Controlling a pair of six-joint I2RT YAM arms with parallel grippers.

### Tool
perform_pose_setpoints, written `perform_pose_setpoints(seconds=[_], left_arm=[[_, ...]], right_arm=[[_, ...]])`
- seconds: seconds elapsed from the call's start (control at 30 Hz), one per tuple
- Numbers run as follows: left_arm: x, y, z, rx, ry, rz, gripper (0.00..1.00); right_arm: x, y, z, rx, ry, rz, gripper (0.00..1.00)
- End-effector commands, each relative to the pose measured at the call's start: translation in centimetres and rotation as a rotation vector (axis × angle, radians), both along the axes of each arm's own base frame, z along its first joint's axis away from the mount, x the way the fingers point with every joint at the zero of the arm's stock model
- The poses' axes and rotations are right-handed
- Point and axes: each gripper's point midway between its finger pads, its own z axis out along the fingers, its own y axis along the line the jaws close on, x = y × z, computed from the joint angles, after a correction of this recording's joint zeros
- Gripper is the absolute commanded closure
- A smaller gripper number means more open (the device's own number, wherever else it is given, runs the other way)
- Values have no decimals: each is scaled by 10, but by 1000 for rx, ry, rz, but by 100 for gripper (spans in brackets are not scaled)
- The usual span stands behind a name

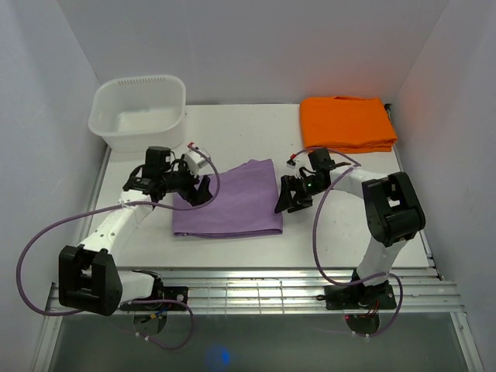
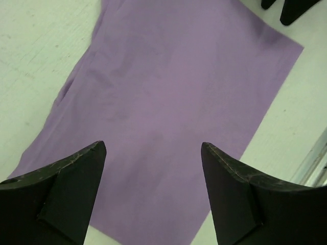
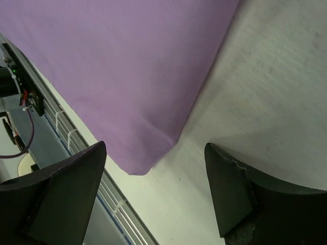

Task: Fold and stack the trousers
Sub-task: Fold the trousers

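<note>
One pr folded trousers lies flat btwn 2 pincers, left pincer & right pincer, both apart.

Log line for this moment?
trousers: folded, mid-table | left fingers: open, empty, over left edge | right fingers: open, empty, by right edge | orange cloth: far right

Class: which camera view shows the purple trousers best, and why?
Top external: the folded trousers lie wholly in frame. Left wrist crops them at the picture's edges; right wrist shows only one corner region.
</note>
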Motion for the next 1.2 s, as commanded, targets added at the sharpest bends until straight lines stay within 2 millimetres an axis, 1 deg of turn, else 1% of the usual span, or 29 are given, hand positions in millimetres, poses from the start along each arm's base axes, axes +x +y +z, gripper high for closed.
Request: perform_pose_setpoints(seconds=[0.0, 0.03, 0.07, 0.1, 0.13, 0.17, 0.2, 0.23, 0.27, 0.3, 0.33, 0.37, 0.4, 0.43, 0.47, 0.5, 0.53, 0.57, 0.6, 0.63, 0.67, 0.83, 0.9, 0.93, 0.97, 1.03, 1.07, 1.1, 1.17], left_arm=[[11, -16, -1, 110, -215, -45, 14], [3, -31, -4, 127, -248, -99, 14], [-1, -33, -13, 160, -281, -109, 14], [-6, -39, -18, 181, -299, -137, 14], [-17, -54, -24, 203, -324, -205, 15], [-21, -56, -33, 234, -336, -216, 16], [-26, -62, -38, 246, -344, -243, 16], [-36, -74, -39, 251, -368, -298, 17], [-36, -79, -39, 261, -397, -302, 17], [-41, -82, -46, 273, -401, -320, 16], [-49, -93, -47, 273, -414, -360, 16], [-51, -98, -47, 274, -437, -380, 16], [-54, -101, -52, 286, -436, -394, 15], [-62, -110, -55, 285, -442, -424, 15], [-64, -115, -56, 283, -454, -434, 15], [-67, -118, -59, 293, -455, -442, 14], [-76, -124, -66, 299, -451, -469, 14], [-77, -128, -66, 293, -465, -468, 14], [-78, -128, -69, 307, -463, -467, 13], [-82, -133, -72, 307, -471, -479, 13], [-79, -137, -70, 303, -497, -470, 13], [-76, -142, -84, 353, -503, -451, 13], [-75, -142, -94, 376, -490, -436, 13], [-78, -144, -98, 377, -487, -447, 13], [-75, -140, -103, 406, -490, -423, 13], [-75, -140, -108, 420, -498, -417, 13], [-68, -139, -106, 434, -524, -384, 13], [-69, -138, -113, 454, -517, -381, 14], [-66, -138, -115, 464, -525, -374, 17]], right_arm=[[14, 7, -17, 8, 2, -15, 18], [14, 10, -16, 27, 16, -7, 20], [16, 13, -17, 40, 26, -2, 25], [18, 16, -16, 60, 33, -1, 30], [17, 20, -13, 90, 48, 7, 35], [18, 23, -12, 104, 54, 12, 44], [22, 25, -8, 117, 44, 10, 48], [24, 27, -5, 129, 44, 9, 54], [25, 29, -1, 142, 40, 13, 70], [28, 31, 4, 155, 30, 14, 78], [28, 33, 11, 173, 33, 15, 84], [28, 35, 19, 190, 25, 17, 92], [31, 36, 26, 206, 15, 18, 92], [31, 39, 33, 228, 14, 22, 92], [32, 40, 42, 244, 11, 16, 92], [33, 42, 47, 255, 12, 13, 92], [32, 44, 54, 280, 20, 17, 92], [33, 47, 62, 300, 19, 10, 92], [34, 47, 65, 310, 18, 6, 92], [33, 48, 68, 319, 19, 4, 92], [33, 49, 71, 327, 14, 3, 92], [26, 51, 77, 364, 79, -5, 92], [29, 51, 80, 375, 85, -14, 92], [29, 51, 80, 378, 102, -24, 92], [29, 50, 81, 384, 110, -30, 92], [31, 50, 82, 393, 126, -43, 92], [32, 48, 82, 394, 131, -50, 92], [33, 48, 82, 394, 136, -55, 92], [35, 46, 81, 394, 144, -66, 92]])
